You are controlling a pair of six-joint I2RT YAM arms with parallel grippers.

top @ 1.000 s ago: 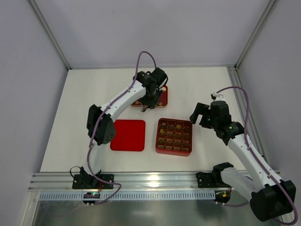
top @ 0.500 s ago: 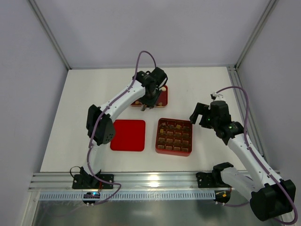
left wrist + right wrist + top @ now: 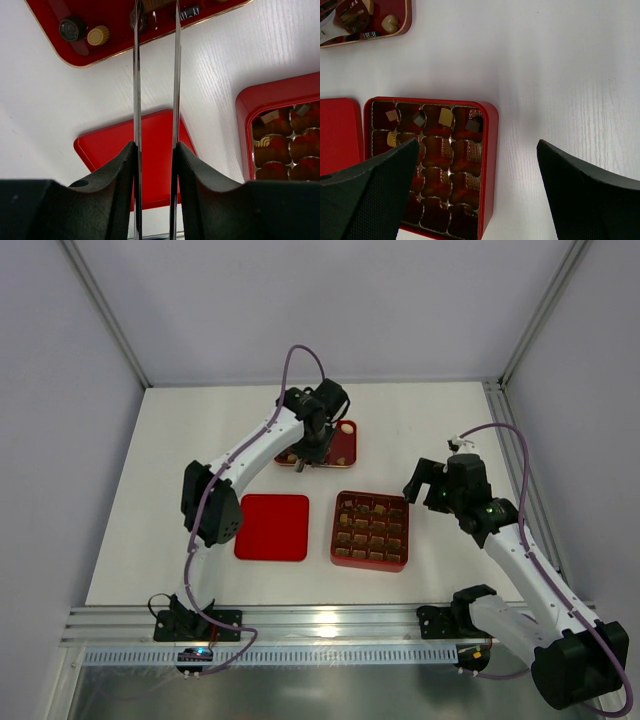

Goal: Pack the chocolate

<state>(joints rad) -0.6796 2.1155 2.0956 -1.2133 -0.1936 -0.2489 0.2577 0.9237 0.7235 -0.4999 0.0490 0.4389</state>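
Observation:
Loose chocolate lies in a shallow red tray (image 3: pixel 345 445): a dark round piece (image 3: pixel 71 29), a tan one (image 3: pixel 98 35) and a cream one (image 3: pixel 390 22). My left gripper (image 3: pixel 305 458) reaches into this tray. Its long thin blades (image 3: pixel 136 75) stand narrow and parallel, and a brown piece (image 3: pixel 154 4) shows between the tips at the frame's top edge. Contact cannot be made out. The red gridded box (image 3: pixel 335 540) holds a few pieces (image 3: pixel 445 117) in its far cells. My right gripper (image 3: pixel 477 144) hovers open by the box's right side, empty.
The flat red lid (image 3: pixel 272 527) lies left of the box. Metal frame posts and grey walls close in the white table (image 3: pixel 180 440) at the back and sides. An aluminium rail (image 3: pixel 300 625) runs along the near edge.
The left gripper has shifted slightly left over the tray and its blades have drawn closer together. The right arm has not moved.

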